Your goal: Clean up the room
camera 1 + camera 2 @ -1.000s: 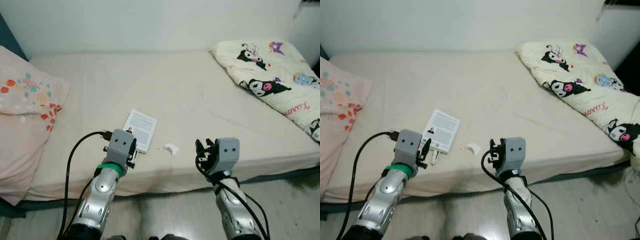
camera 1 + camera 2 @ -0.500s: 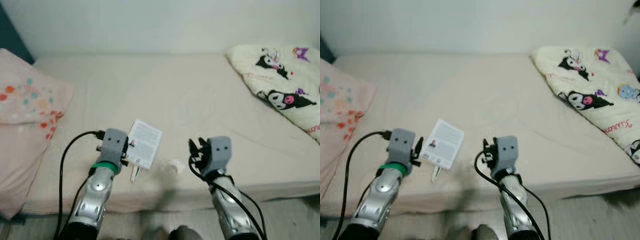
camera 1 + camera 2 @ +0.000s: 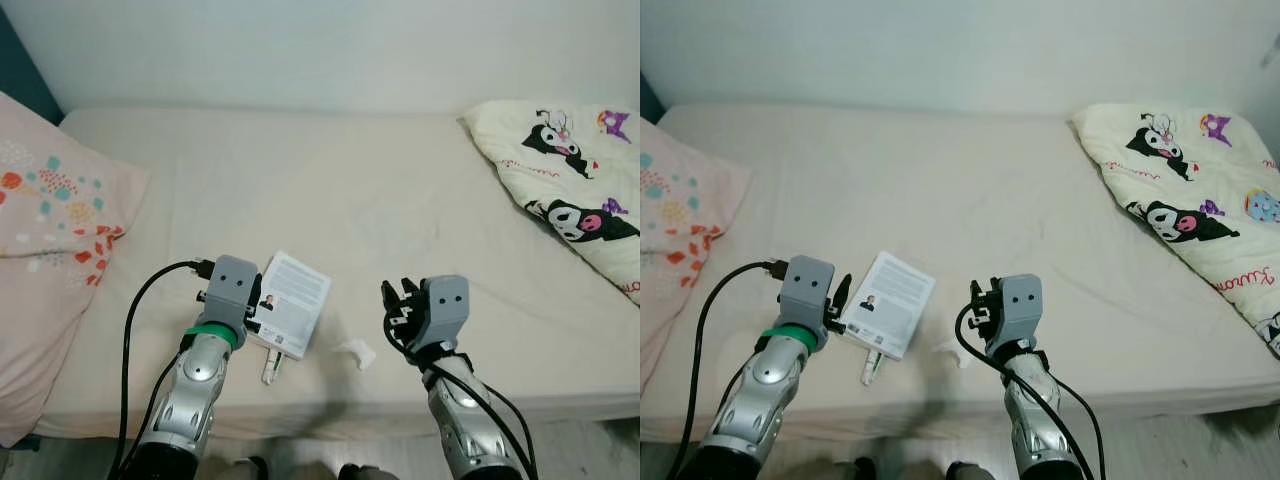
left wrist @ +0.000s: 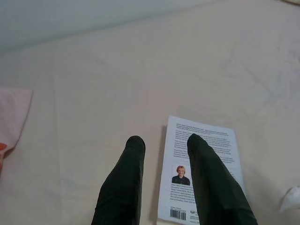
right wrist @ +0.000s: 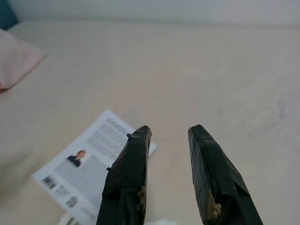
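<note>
Cream-sheeted bed (image 3: 380, 200) across most of the frame, pale wall along the top edge.

Nearest, at lower left of the head views: left gripper (image 3: 252, 312), black fingers parted with nothing between them, tips at the left edge of a thin white paperback book (image 3: 292, 315) lying back cover up near the bed's front edge, lower centre. At lower right: right gripper (image 3: 396, 305), likewise spread apart and empty, raised over the bedsheet well to the right of the book. Between the two arms, a small crumpled white scrap of paper or tissue (image 3: 355, 351). Under the book's near corner, a small white-and-green object (image 3: 270, 368), too small to identify.

Farther back: pink pillow with red and teal floral print (image 3: 50, 215) at the left edge; cream quilt with black cartoon characters (image 3: 570, 190) at upper right.

Step in hand, judged: approach to the book, grasp not yet made. Next move likely: left fingers lowered around the book's edge, then closed.

Count: one book, one scrap, one small object, one pillow, one quilt, two grippers.
</note>
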`<state>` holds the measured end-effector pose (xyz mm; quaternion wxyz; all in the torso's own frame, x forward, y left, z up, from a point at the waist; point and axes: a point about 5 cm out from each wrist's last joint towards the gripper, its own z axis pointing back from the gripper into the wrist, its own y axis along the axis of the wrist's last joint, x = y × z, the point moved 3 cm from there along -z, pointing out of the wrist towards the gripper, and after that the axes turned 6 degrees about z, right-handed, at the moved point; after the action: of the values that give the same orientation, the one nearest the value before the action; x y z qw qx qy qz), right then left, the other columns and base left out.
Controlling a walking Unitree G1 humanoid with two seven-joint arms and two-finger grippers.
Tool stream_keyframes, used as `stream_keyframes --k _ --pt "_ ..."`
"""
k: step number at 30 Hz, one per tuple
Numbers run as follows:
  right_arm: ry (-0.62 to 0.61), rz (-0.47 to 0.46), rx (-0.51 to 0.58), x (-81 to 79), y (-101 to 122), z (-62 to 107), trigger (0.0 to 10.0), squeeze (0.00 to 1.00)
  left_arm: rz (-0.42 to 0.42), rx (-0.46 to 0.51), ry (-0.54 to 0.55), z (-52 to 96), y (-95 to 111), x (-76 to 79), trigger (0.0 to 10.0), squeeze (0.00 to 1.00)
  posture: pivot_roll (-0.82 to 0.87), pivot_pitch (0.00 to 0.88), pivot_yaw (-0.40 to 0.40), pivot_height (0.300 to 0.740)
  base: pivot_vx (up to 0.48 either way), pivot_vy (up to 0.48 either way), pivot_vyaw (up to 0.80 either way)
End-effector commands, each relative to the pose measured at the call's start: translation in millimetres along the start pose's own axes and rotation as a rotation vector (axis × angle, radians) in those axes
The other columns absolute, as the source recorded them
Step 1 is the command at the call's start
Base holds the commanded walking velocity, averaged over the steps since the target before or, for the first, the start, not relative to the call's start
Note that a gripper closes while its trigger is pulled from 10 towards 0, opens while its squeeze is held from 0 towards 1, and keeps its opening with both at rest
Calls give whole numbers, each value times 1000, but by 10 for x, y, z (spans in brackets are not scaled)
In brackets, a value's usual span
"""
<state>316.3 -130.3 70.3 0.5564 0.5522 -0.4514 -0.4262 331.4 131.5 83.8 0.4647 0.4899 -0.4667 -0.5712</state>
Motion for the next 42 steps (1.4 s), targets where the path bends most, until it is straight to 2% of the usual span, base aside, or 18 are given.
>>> stream_keyframes --k 1,3,7,9,10,11,12,13,42 --pt "1 -39 -53 8 -135 70 10000 0 -16 -26 -8 32 -94 23 10000 0 -5 56 6 740 0 0 0" --pt "5 -60 -72 8 -177 77 10000 0 -37 -32 -22 48 -140 26 10000 0 -2 56 6 740 0 0 0" --pt "-3 -44 -86 23 -215 70 10000 0 -91 -38 -56 70 -213 48 10000 0 0 57 6 740 0 0 0" --pt "-28 -34 -90 58 -223 33 10000 0 -220 -20 -87 80 -259 65 10000 0 3 56 8 740 0 0 0" --pt "-28 -34 -90 58 -223 33 10000 0 -220 -20 -87 80 -259 65 10000 0 3 56 8 740 0 0 0" --pt "-36 -28 -87 70 -209 8 10000 0 -266 -15 -95 80 -274 67 10000 0 3 57 9 740 0 0 0" --pt "-36 -28 -87 70 -209 8 10000 0 -266 -15 -95 80 -274 67 10000 0 3 57 9 740 0 0 0" --pt "-51 -27 -74 90 -165 -42 10000 0 -300 -19 -101 77 -294 66 10000 0 5 58 9 730 0 0 0" --pt "-53 -36 -68 104 -169 -70 10000 0 -314 -11 -92 47 -320 54 10000 0 10 68 13 645 0 0 0"
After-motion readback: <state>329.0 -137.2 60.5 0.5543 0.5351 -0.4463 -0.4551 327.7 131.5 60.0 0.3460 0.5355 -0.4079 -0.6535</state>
